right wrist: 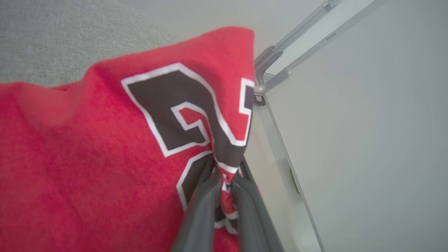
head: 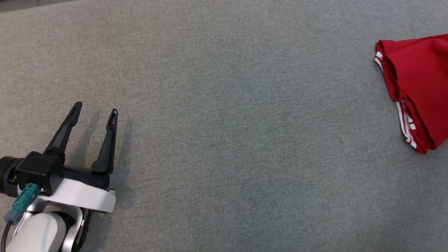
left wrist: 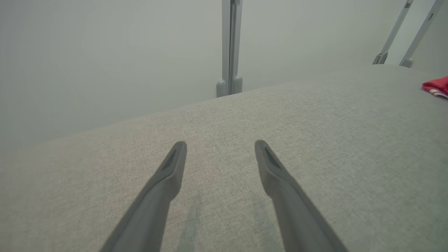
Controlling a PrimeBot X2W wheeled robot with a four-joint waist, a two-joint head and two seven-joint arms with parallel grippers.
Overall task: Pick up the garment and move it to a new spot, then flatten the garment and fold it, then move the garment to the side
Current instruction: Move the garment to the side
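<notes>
Head view, garment: the red garment point(head: 416, 87) lies bunched at the far right edge of the grey bench point(head: 224, 140), its white-striped trim turned toward the middle.
Head view, left claw: my left claw point(head: 96, 107) sits at the lower left with its fingers spread wide, holding nothing, well apart from the garment.
Left wrist view, left claw: the fingers stand wide over bare bench, and a corner of the garment point(left wrist: 437, 85) shows far off at the right edge.
Right wrist view, right claw: my right claw point(right wrist: 225, 175) is pinched narrow on a gathered fold of the garment, right at the black, white-edged number print.
Right wrist view, garment: the cloth spreads up and to the left from the fingers, with bench behind it.
Handling: I judge it light, soft and floppy, so it will sag and swing from a single pinch.
Where to hold: for flattening I would take two corners or a hem, one per claw, not a mid-panel bunch.
</notes>
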